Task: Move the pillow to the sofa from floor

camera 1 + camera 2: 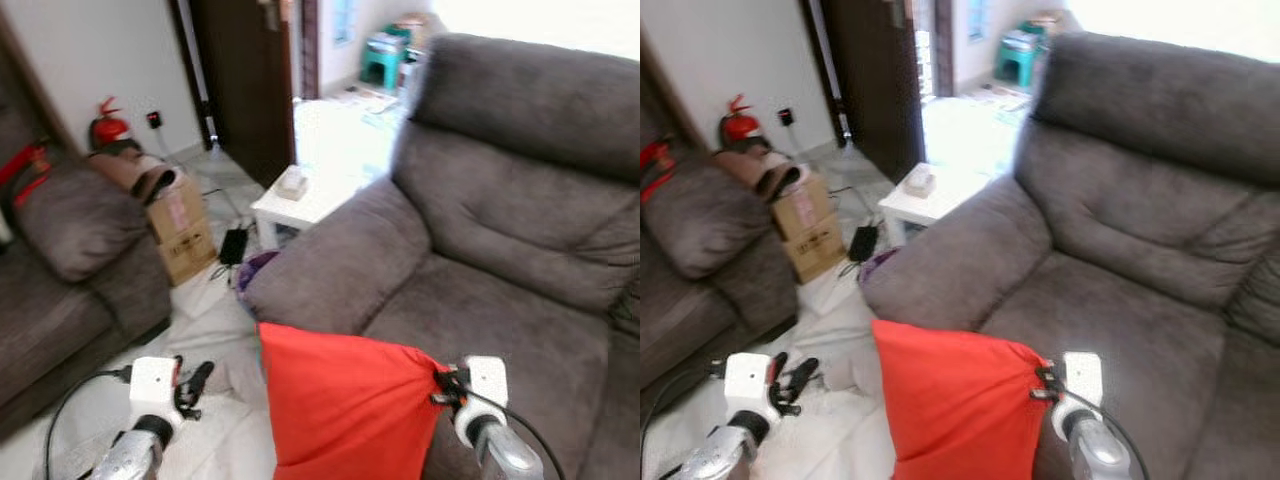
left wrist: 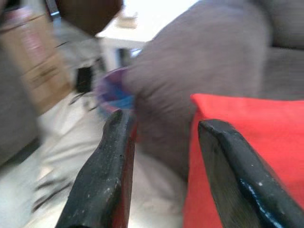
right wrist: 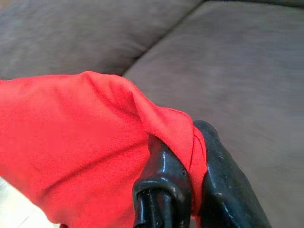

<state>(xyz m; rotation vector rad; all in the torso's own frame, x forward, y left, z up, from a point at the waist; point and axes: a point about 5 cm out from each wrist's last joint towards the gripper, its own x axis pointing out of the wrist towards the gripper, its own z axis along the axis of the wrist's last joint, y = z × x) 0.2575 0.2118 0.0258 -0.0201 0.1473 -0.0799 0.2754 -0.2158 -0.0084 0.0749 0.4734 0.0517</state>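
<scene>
A red pillow hangs in front of the grey sofa, held by one corner. My right gripper is shut on that corner; in the right wrist view the red fabric is pinched between the black fingers. The pillow hangs over the front edge of the seat cushion, beside the armrest. My left gripper is low on the left over the white floor, open and holding nothing; in its wrist view the pillow lies just past its fingers.
A second grey sofa stands on the left. A cardboard box and a red fire extinguisher are by the wall. A small white table with a tissue box sits beyond the armrest. A purple-blue object lies at the armrest's foot.
</scene>
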